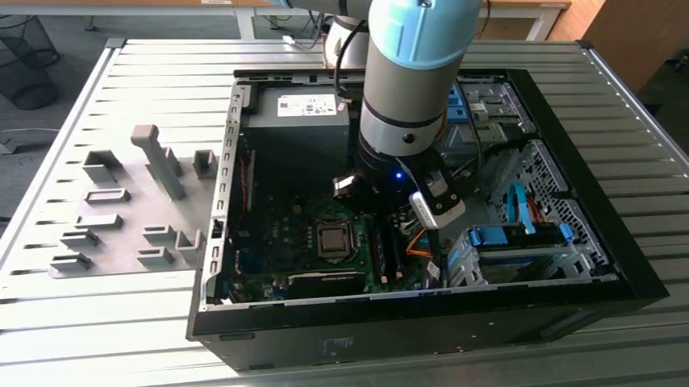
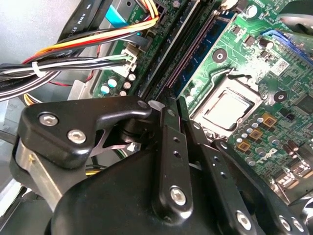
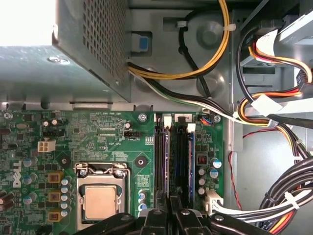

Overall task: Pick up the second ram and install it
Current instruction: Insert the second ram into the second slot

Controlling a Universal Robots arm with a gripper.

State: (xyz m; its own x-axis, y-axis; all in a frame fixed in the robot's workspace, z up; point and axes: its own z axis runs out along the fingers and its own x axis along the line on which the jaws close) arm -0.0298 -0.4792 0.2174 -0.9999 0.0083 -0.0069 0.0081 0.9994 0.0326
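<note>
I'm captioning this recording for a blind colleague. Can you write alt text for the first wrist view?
The robot's hand sits low over the black memory slots of a green motherboard, beside the processor in its socket. Bundled cables cross the grey case above.

A ribbed metal table (image 1: 97, 330) stands on grey floor (image 1: 64, 32).

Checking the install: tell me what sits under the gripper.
Under the black gripper: long black memory slots on the green motherboard, bluish-green sticks seated in them. Fingers cover the slots' near ends.
</note>
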